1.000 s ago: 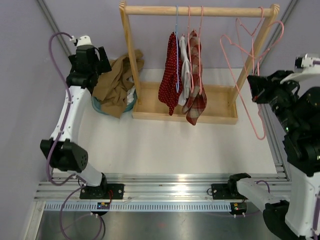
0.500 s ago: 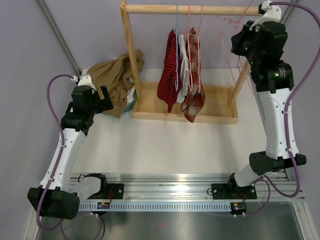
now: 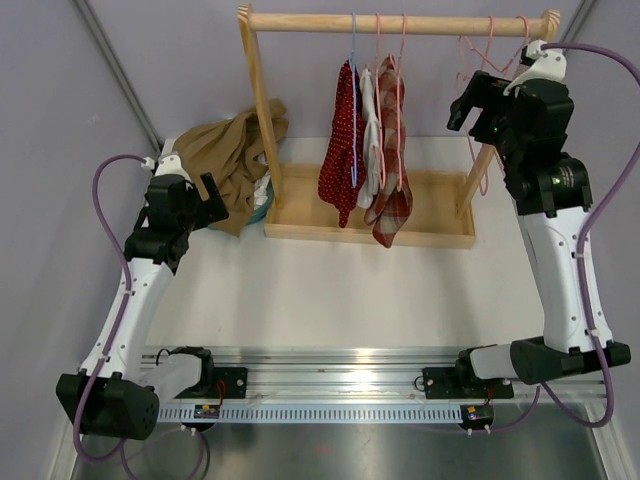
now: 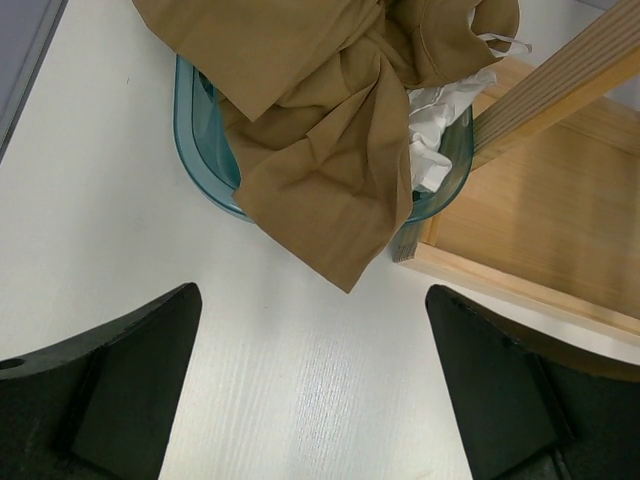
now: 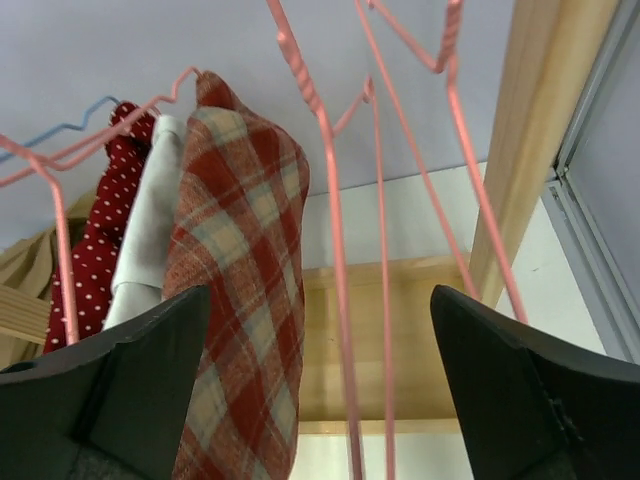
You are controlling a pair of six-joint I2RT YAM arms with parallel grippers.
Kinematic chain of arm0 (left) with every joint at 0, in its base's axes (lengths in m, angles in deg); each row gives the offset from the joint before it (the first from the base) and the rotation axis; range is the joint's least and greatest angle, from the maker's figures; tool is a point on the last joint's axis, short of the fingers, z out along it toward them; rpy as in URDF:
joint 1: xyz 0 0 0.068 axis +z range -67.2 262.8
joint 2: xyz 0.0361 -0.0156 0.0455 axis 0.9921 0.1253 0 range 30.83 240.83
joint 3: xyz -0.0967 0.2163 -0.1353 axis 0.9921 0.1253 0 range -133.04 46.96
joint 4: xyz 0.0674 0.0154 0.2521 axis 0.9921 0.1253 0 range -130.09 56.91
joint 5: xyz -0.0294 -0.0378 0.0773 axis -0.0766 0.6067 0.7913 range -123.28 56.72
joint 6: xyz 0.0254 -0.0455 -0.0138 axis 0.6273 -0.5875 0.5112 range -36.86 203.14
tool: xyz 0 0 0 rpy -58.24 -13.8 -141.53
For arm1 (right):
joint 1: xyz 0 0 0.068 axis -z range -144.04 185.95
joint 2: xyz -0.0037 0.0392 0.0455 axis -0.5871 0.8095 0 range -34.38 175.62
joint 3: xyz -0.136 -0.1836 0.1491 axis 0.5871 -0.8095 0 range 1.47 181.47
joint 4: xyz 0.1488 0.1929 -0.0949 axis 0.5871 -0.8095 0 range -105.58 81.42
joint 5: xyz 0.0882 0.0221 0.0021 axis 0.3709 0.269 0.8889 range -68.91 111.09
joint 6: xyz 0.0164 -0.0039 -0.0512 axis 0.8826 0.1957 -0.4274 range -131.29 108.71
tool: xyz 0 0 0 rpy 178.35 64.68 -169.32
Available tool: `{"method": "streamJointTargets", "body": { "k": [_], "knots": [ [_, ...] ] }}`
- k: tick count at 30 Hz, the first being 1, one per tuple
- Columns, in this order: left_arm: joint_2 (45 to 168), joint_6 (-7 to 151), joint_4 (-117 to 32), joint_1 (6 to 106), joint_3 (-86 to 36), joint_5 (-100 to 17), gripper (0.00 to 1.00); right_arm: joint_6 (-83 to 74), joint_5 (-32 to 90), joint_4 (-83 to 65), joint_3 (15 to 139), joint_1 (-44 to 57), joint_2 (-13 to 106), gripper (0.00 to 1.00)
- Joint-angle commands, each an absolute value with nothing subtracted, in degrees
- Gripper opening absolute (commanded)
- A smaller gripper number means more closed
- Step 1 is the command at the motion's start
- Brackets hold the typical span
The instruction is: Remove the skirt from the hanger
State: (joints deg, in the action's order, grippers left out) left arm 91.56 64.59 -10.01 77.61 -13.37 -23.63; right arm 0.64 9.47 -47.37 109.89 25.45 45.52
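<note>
On the table (image 3: 350, 300), the wooden rack (image 3: 400, 20) carried three skirts (image 3: 385, 150) hung at mid-rail, with empty pink hangers (image 5: 330, 230) at its right end. Right fingers (image 5: 120, 390), by that end, stood wide apart holding nothing; left fingers (image 4: 110, 380), left of the rack, likewise. Likely step: reaching for a skirt, which called for closing on its hem

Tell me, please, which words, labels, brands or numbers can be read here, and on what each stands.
No readable text anywhere.
The hanging clothes, wooden rack, pink hangers, blue basket and brown cloth bear no writing.
The small parts on the metal rail are too small to read.
</note>
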Motion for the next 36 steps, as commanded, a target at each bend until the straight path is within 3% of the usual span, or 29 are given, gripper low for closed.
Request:
{"method": "streamJointTargets", "body": {
  "k": [1,9,24,27,31,33,36],
  "knots": [
    [90.50,62.49,-12.06,77.44,-14.20,-24.21,0.99,0.84,7.72,-47.96,112.29,25.23,41.74,1.00],
    [93.23,63.19,-8.80,77.44,-16.14,-28.35,0.99,10.23,32.77,-49.36,126.34,24.71,48.05,1.00],
    [92.35,63.27,-8.72,77.35,-15.62,-27.65,0.99,11.39,31.02,-48.14,128.30,18.64,61.59,0.91],
    [92.18,63.27,-8.72,77.35,-15.70,-27.48,0.99,11.21,29.97,-47.26,126.81,18.29,62.30,0.85],
    [92.17,63.27,-8.63,77.35,-15.70,-27.39,0.99,11.22,28.65,-45.68,123.73,18.20,62.21,0.68],
    [92.26,63.27,-8.63,77.35,-15.70,-27.56,0.99,11.13,28.04,-45.32,122.41,18.29,62.39,0.54],
    [92.35,63.27,-8.54,77.35,-15.70,-27.65,0.99,10.95,27.68,-45.41,121.80,18.20,62.57,0.46]
  ]
}}
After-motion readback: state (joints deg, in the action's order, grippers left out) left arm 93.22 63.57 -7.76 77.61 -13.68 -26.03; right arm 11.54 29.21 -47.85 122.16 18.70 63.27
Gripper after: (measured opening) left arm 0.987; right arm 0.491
